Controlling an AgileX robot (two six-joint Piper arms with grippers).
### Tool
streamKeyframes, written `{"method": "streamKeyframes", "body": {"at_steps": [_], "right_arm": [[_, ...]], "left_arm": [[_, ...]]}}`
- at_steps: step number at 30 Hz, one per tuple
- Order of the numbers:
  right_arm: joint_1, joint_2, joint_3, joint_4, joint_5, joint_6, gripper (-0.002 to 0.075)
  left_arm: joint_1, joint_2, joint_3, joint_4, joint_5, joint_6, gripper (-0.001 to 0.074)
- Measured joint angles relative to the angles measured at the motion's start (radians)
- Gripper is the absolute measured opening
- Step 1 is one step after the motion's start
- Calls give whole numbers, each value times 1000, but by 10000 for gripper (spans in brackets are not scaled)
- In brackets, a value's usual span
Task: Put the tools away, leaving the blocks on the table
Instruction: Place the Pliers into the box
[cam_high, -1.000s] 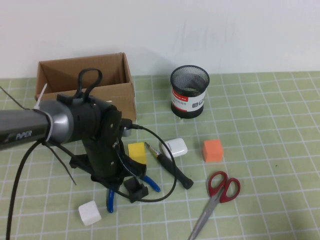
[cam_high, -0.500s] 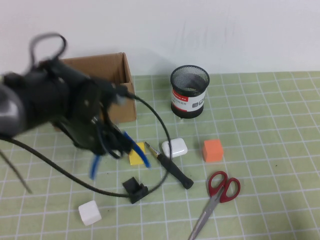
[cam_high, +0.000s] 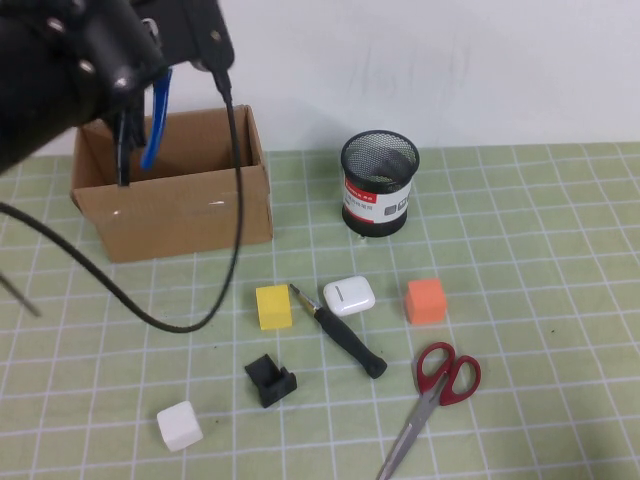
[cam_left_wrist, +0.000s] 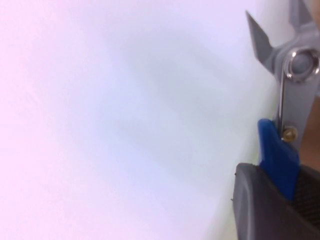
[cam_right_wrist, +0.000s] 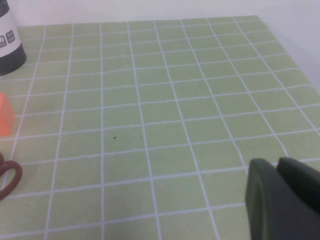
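Now the left gripper (cam_high: 140, 90) is up over the cardboard box (cam_high: 180, 205), clamped on the blue-handled pliers (cam_high: 155, 120), which a second ago lay on the table (cam_high: 560, 250) beside the yellow block (cam_high: 273, 306). Its cable (cam_high: 235, 200) droops across the box front. Screwdriver (cam_high: 340, 335), scissors (cam_high: 430, 395), orange block (cam_high: 425, 300), white block (cam_high: 179, 426), white case (cam_high: 348, 295) and black plastic piece (cam_high: 271, 380) haven't budged. Right gripper (cam_right_wrist: 285, 200) sits shut, low over bare mat at the far right.

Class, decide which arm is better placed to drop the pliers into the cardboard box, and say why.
Left. The left gripper already grips the blue-handled pliers above the cardboard box. The right gripper is shut, empty, low over bare mat far from it.
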Motion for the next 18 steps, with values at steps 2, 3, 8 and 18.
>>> {"method": "streamKeyframes", "body": {"at_steps": [2, 3, 8, 18], "right_arm": [[0, 0, 0, 0, 0, 0, -9], [0, 0, 0, 0, 0, 0, -9], [0, 0, 0, 0, 0, 0, -9], [0, 0, 0, 0, 0, 0, -9]], "left_arm": [[0, 28, 0, 97, -44, 29, 83], [2, 47, 0, 156, -66, 38, 83], [29, 135, 0, 350, -125, 50, 83], [68, 189, 29, 339, -181, 50, 83]]}}
